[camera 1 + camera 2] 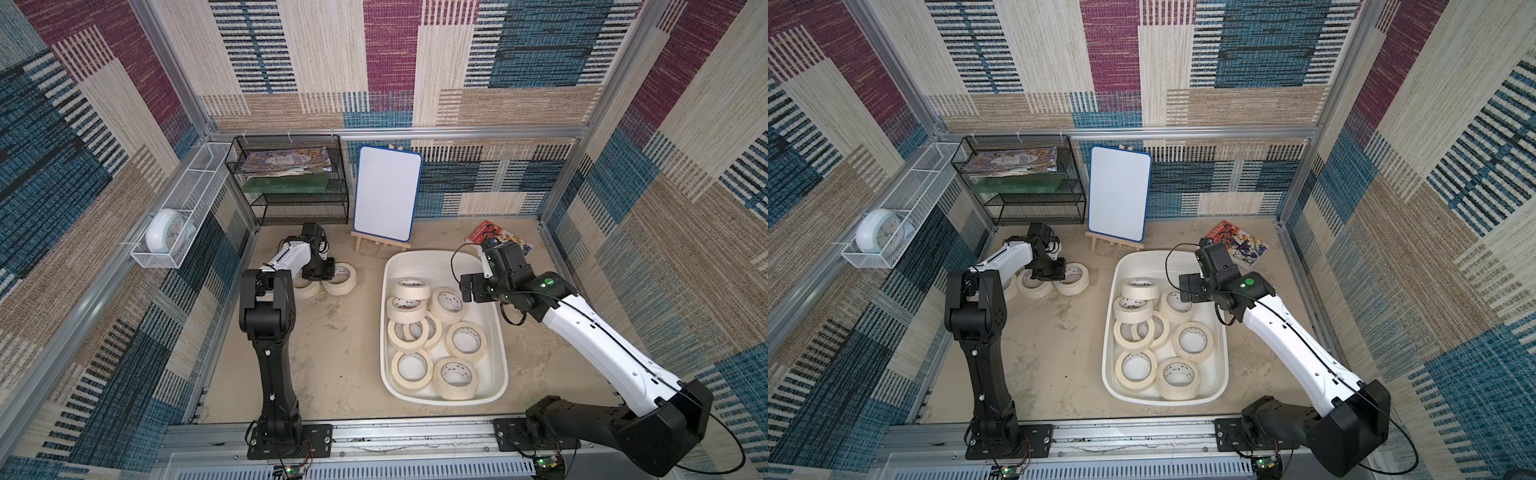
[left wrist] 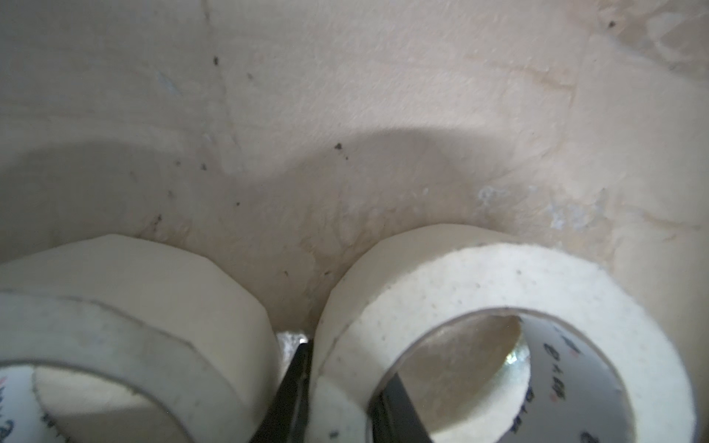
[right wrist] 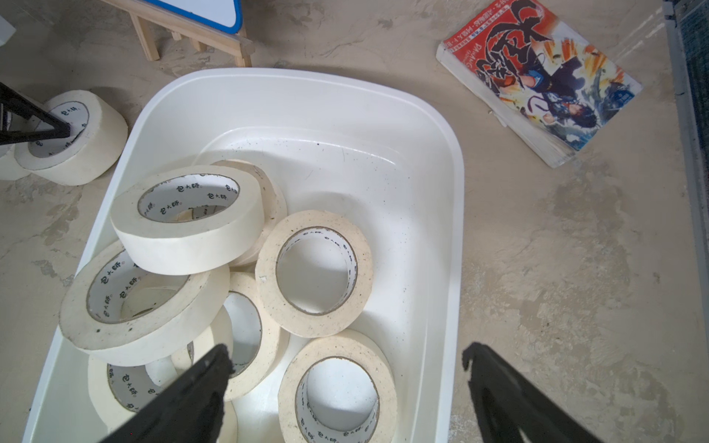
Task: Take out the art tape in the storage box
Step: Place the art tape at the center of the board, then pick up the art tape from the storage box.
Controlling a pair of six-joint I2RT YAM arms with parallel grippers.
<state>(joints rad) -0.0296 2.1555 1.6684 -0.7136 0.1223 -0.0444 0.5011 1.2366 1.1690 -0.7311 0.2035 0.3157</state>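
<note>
I am clamping my left pincer point(image 2: 345, 364) on the wall of one art tape roll point(image 2: 479, 280). One finger is down inside its core and the other is outside, squeezed against a neighbouring roll point(image 2: 134, 276). The gripped roll is sitting flat on the counter point(image 1: 340, 353) toward the far left corner, in front of the black mesh rack point(image 1: 303, 208). My right pincer point(image 3: 347, 351) is hanging spread as wide as it goes, gripping nothing, over the far end of the storage box point(image 3: 458, 214), which is lying on the right half of the counter. The rest of the art tape point(image 1: 466, 340) is waiting in the box, some rolls flat, some leaning on each other.

I am judging this as the set-down of one roll, with the box far from emptied. The next move is calling for the left fingers to part and lift straight up, so the roll neither tips nor drags its neighbour. Then the right pincer is needing one finger lowered into a core, likely that of the topmost leaning roll point(image 3: 192, 245).

The white cores are carrying repeated dark print reading 包大師. A book point(image 3: 537, 76) is lying by the far right corner, its red cover showing big black brush characters that I am unable to read. The whiteboard point(image 1: 386, 191) is blank.
</note>
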